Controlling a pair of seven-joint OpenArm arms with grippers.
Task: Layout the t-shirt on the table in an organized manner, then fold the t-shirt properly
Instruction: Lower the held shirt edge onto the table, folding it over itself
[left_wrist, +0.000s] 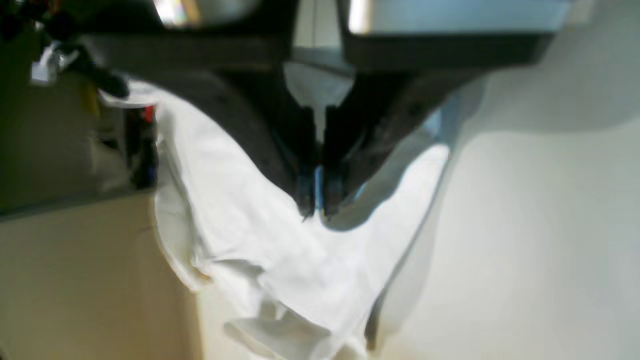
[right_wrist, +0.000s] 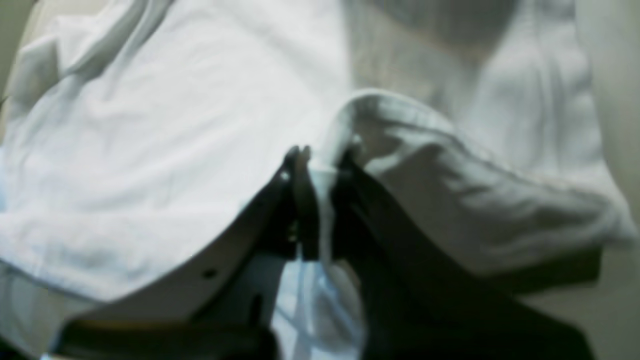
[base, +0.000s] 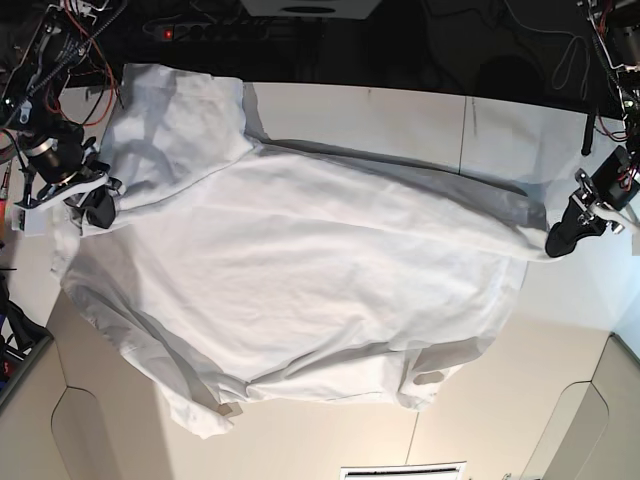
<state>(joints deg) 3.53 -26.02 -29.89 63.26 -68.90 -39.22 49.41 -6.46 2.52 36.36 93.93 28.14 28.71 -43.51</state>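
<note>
2 arms stretch a large, wrinkled white cotton t-shirt over the smooth off-white counter. Soft, light and limp, it will likely sag unless pinched at opposite edges. Left fingers and right fingers are clenched on cloth. Collar and label are hidden; both wrist views are blurred.

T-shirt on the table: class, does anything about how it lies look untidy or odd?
Yes. The t-shirt is not flat: both grippers pinch its edges, it sags between them, and its near edge is bunched and wrinkled on the table.
</note>
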